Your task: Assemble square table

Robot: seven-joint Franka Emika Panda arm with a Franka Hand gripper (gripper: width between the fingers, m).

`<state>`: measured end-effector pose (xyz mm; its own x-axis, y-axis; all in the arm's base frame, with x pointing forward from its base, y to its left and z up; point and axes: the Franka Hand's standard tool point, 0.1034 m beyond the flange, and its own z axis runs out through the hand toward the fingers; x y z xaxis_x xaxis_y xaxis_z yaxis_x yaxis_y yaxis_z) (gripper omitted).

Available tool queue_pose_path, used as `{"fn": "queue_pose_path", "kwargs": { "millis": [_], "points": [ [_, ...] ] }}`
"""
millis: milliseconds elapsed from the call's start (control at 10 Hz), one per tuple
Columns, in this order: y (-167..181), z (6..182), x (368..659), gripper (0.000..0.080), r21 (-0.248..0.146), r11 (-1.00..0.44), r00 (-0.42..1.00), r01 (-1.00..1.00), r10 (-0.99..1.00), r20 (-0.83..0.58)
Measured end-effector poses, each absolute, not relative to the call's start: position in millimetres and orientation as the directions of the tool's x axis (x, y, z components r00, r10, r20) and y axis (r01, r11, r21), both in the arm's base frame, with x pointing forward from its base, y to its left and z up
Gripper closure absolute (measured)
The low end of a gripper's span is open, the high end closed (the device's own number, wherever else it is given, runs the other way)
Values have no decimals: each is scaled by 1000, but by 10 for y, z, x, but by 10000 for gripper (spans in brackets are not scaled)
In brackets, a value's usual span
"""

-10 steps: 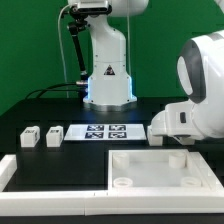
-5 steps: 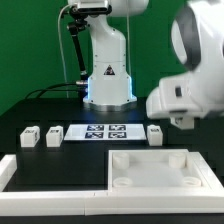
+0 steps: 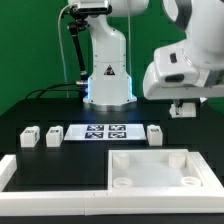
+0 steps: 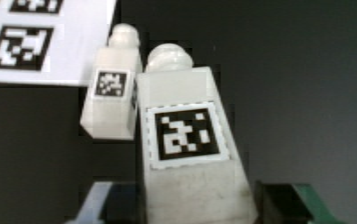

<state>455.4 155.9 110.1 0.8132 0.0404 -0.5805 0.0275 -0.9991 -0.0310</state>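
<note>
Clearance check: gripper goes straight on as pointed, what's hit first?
The gripper carries a held leg; that likely lands on bare table, close beside the loose leg. Depth unclear.

You'll see the marker board [image 3: 107, 131] lying flat on the black table [image 3: 70, 152], tags up. A white rail [image 3: 55, 172] edges the foreground, and a green backdrop [image 3: 30, 50] stands behind.

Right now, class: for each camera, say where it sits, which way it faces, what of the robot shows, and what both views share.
Exterior view: off the arm, facing the robot base across the table; base, arm and gripper show.
Wrist view: on the wrist, looking past the fingers at the held leg and table.
Shared: the marker board and a loose leg beside it.
</note>
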Motion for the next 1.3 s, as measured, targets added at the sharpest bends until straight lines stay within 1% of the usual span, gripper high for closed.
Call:
{"fn": "queue_pose_path", "kwargs": {
  "millis": [100, 200, 300, 400, 500, 600, 900, 1000, 1100, 1200, 1300],
  "points": [
    [1549, 1229, 4776, 509, -43, -999, 850, 20, 40, -525],
    [1522, 1421, 4975, 509, -52, -999, 877, 12, 36, -480],
    [1457, 1602, 5063, 509, -63, -998, 894, 23, 48, -445],
    [1427, 1704, 5167, 509, -71, -997, 920, 24, 50, -390],
    [1480, 1623, 5199, 509, -79, -997, 956, 26, 48, -290],
    [1493, 1602, 5183, 509, -81, -996, 972, 29, 47, -229],
    [1512, 1604, 5256, 509, -98, -994, 999, 36, 35, 9],
    [1499, 1607, 5283, 509, -104, -993, 997, 51, 45, 55],
    [1321, 1727, 5523, 509, -121, -989, 989, 89, 73, 132],
    [1066, 1866, 5804, 509, -137, -988, 974, 70, 38, 221],
    [1018, 1890, 5979, 509, -145, -989, 945, 19, -29, 324]
  ]
}}
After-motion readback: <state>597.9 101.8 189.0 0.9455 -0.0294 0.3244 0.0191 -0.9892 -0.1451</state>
